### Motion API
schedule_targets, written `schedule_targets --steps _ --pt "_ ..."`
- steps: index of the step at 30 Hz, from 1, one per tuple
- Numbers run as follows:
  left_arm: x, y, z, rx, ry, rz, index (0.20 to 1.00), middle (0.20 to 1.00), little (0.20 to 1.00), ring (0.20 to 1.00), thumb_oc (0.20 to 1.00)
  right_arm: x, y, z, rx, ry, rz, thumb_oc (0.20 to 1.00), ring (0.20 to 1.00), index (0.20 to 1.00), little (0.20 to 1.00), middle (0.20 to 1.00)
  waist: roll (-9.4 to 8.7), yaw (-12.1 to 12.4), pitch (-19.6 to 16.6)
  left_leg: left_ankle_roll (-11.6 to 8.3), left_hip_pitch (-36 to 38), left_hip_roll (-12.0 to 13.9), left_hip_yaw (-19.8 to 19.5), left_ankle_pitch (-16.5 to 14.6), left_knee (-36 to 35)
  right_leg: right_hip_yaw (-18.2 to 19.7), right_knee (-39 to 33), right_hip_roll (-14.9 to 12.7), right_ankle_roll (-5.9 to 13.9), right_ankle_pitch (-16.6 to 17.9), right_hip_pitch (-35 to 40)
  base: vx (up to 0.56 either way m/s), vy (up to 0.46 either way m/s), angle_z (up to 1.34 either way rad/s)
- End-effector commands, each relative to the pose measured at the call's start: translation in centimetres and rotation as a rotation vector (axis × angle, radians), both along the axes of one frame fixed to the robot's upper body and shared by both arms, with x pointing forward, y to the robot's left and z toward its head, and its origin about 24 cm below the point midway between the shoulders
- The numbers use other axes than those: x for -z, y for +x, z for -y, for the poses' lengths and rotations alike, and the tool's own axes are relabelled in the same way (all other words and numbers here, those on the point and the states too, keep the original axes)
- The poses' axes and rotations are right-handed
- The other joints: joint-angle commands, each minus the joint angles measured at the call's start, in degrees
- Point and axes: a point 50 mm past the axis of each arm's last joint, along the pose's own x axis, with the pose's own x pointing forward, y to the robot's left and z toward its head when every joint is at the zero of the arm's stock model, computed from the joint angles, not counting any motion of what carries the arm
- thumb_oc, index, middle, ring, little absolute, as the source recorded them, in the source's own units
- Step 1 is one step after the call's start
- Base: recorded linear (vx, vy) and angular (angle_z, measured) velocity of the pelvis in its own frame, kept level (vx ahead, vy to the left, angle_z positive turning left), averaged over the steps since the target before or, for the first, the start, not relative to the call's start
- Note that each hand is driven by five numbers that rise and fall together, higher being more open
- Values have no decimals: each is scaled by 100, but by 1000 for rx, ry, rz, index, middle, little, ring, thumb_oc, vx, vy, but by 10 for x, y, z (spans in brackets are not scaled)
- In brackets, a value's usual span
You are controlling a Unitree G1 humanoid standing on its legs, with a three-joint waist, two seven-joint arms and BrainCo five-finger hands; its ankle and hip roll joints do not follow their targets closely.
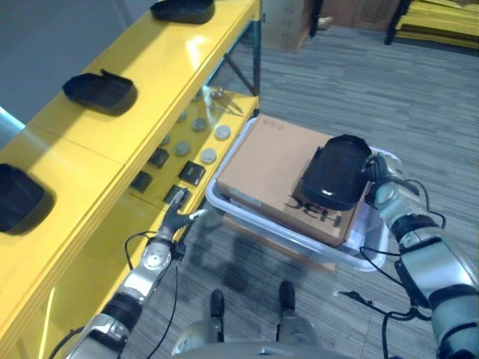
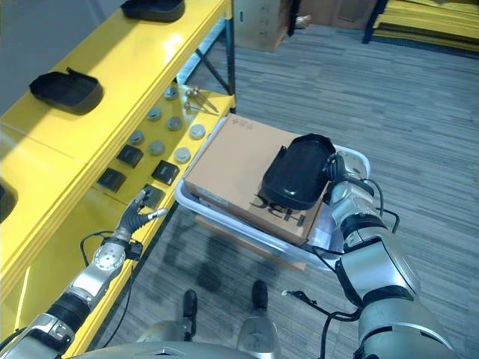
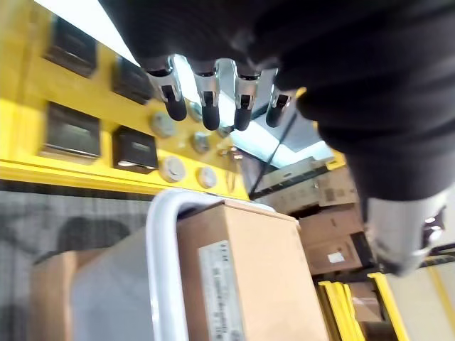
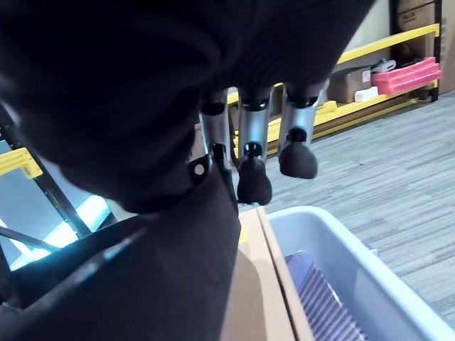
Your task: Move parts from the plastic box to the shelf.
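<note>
Crowding the plastic box (image 1: pixel 372 259) — a cardboard carton (image 1: pixel 278 170) under a black part (image 1: pixel 334 173).

Left robot hand (image 1: pixel 177 217) at near left, silver-grey arm stretched forward, dark-tipped fingers (image 3: pixel 206 99) straight and relaxed, holding nothing. Right robot hand (image 1: pixel 376 173) at right, forearm angled up and inward, fingers (image 4: pixel 254 177) curled.

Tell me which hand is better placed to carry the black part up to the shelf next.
The right hand. It already holds the black part just above the cardboard box in the plastic box, fingers against its edge. The left hand hangs open by the lower shelf, apart from the part.
</note>
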Motion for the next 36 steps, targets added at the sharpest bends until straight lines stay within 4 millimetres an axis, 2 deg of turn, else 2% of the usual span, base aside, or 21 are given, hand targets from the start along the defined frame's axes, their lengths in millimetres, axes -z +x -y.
schedule_targets --steps 1,3,6,10,13,19,26,29,36 --pt "-27 13 1 28 -61 122 1000 1000 1000 1000 1000 -26 11 -9 -74 -102 95 200 200 200 200 200 -317 109 -276 -166 129 125 285 -239 -35 514 98 -176 303 -848 489 18 -82 -22" --pt "-36 16 6 38 -137 142 1000 1000 1000 1000 1000 -25 12 -19 -132 -142 91 200 200 200 200 200 -348 37 -317 -189 212 187 349 -247 -35 557 104 -119 275 -873 539 13 -84 -19" --pt "-48 23 16 91 -233 146 1000 1000 1000 1000 1000 -34 15 -36 -248 -256 96 200 200 200 200 200 -373 -109 -383 -226 301 267 464 -244 -35 639 101 -40 241 -882 572 9 -76 -20" --pt "-37 33 35 140 -423 -2 1000 1000 1000 1000 1000 -49 17 -60 -390 -370 117 200 200 200 200 200 -395 -320 -457 -285 430 384 647 -226 -35 743 61 82 202 -875 645 8 -66 -22" --pt "-36 40 45 171 -458 -56 1000 1000 1000 1000 1000 -57 16 -68 -443 -417 137 200 200 200 200 200 -395 -423 -473 -308 489 436 705 -212 -35 793 65 145 183 -881 678 19 -54 -12" --pt "-37 49 68 204 -585 -148 1000 1000 1000 1000 1000 -92 10 -95 -613 -525 242 200 200 200 200 200 -424 -668 -577 -368 663 571 867 -209 -35 889 74 298 146 -932 775 23 -50 -14" --pt "-43 50 86 248 -688 -191 1000 1000 1000 1000 1000 -106 8 -105 -668 -604 273 200 200 200 200 200 -453 -738 -647 -419 805 663 940 -200 -35 919 98 403 103 -1006 889 27 -45 -11" --pt "-49 51 98 285 -768 -215 1000 1000 1000 1000 1000 -111 7 -119 -727 -654 290 200 200 200 200 200 -484 -772 -689 -435 890 714 940 -195 -35 941 122 476 60 -1068 975 30 -60 -6" --pt "-54 54 104 305 -763 -212 1000 1000 1000 1000 1000 -116 7 -144 -804 -678 336 200 200 200 200 200 -494 -766 -721 -415 997 730 979 -209 -35 1024 167 537 30 -1096 1018 15 -23 -7"
